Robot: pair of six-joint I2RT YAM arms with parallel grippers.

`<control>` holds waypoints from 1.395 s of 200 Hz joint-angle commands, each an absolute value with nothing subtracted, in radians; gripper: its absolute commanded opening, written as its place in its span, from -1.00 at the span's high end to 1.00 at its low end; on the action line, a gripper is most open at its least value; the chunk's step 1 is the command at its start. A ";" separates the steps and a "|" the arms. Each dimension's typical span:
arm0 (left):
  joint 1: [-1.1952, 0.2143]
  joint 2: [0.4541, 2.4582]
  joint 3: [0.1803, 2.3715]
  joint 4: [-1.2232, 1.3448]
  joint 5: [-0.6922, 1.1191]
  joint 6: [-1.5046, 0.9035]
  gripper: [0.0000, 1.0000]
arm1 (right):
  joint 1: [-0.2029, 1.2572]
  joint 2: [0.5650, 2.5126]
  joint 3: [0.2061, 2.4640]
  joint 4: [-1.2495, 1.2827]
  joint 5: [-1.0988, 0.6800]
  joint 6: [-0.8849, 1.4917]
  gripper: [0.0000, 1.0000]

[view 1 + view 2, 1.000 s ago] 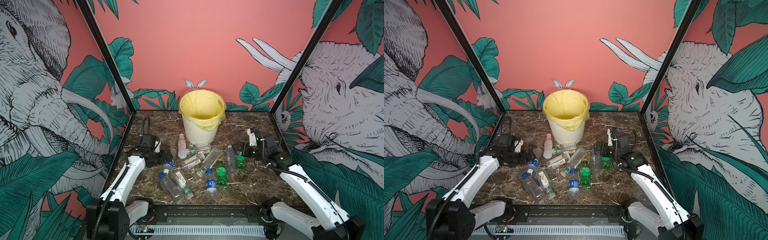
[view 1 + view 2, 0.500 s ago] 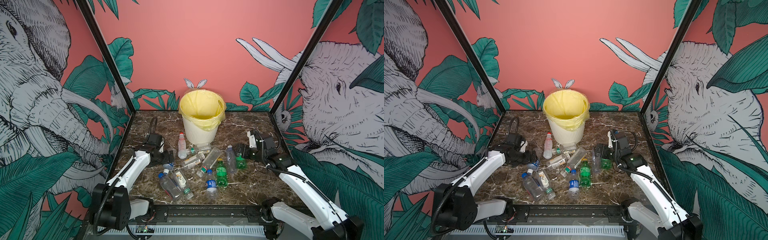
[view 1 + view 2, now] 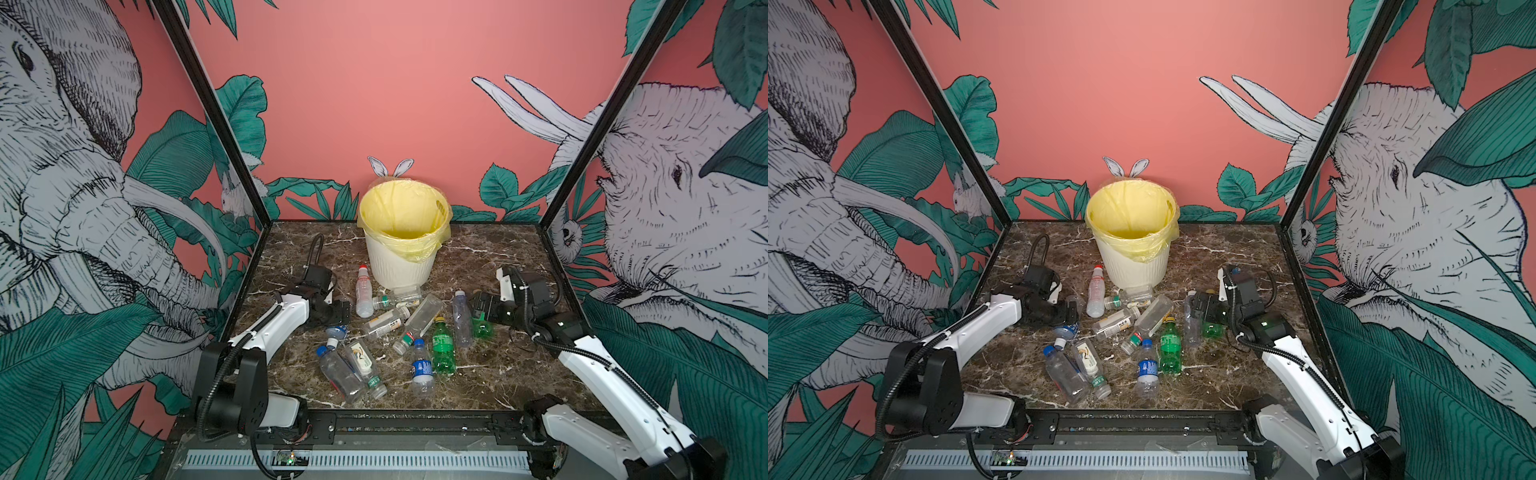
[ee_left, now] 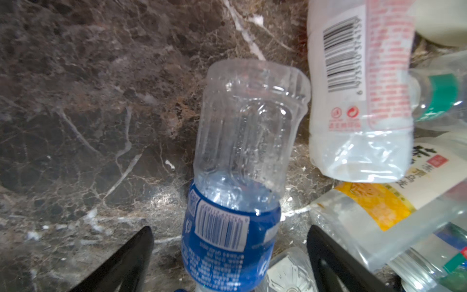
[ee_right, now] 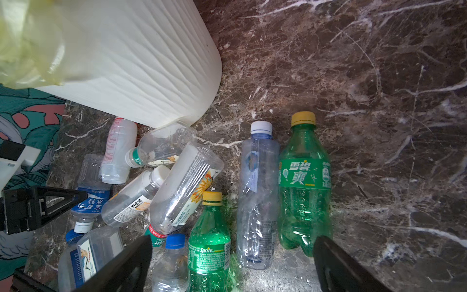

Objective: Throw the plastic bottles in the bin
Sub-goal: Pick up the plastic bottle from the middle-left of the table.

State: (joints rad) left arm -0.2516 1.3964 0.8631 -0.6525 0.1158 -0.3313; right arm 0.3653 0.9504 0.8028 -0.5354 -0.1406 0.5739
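The left hand (image 4: pixel 230 227) is held open astride a blue-labelled bottle (image 4: pixel 242 151); the right hand (image 5: pixel 232 237) is open above bottles (image 3: pixel 442 349) strewn on the table (image 3: pixel 511 374) before the bin (image 3: pixel 395 266). A crowded neighbour could be pinched too, or thin plastic squeezed out.

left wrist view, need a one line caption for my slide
Left gripper open astride a blue-labelled clear bottle lying on the dark marble table, a red-printed bottle alongside.
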 commanded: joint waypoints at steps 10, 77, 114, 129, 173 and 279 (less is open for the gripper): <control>-0.291 1.420 0.886 -0.628 0.074 -0.322 -0.91 | 0.357 0.932 0.789 -0.521 -0.130 0.591 -0.98; -0.328 1.497 0.921 -0.650 -0.060 -0.327 -0.82 | 0.354 0.936 0.772 -0.519 -0.133 0.605 -0.98; -0.328 1.525 0.913 -0.629 -0.085 -0.327 -0.67 | 0.354 0.918 0.764 -0.519 -0.128 0.615 -0.98; -0.328 1.547 0.917 -0.624 -0.080 -0.330 -0.60 | 0.353 0.908 0.758 -0.516 -0.123 0.620 -0.98; -0.329 1.593 0.910 -0.601 -0.078 -0.349 -0.49 | 0.351 0.901 0.757 -0.530 -0.120 0.620 -0.98; -0.329 1.532 0.898 -0.624 -0.131 -0.364 -0.25 | 0.347 0.880 0.740 -0.533 -0.132 0.631 -0.98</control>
